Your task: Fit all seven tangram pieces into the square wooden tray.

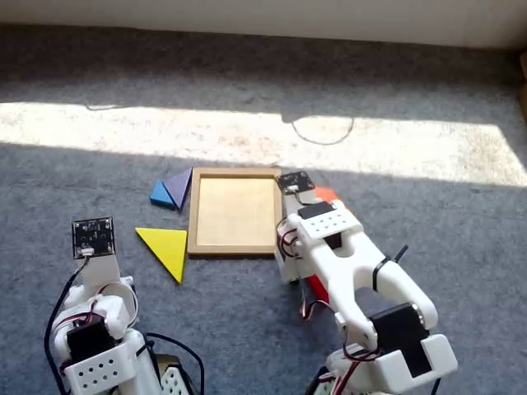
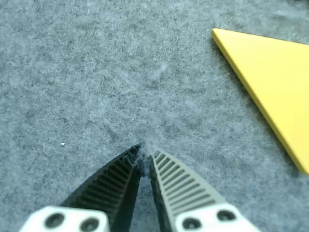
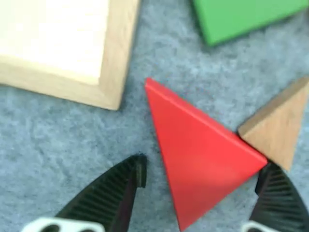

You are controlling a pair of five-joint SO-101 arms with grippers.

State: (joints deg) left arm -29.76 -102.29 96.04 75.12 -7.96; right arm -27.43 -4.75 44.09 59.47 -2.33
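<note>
1 wooden tray (image 1: pixel 234 249), red triangle (image 3: pixel 203 159) nearby

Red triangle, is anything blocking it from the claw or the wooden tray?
Nothing visible does. The right gripper is open with a finger on either side of the red triangle, and only bare carpet lies between it and the wooden tray. A tan triangle sits at its corner, away from the tray.

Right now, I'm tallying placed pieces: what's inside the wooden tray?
The wooden tray is bare inside, no pieces. The right arm covers part of its right rim.
</note>
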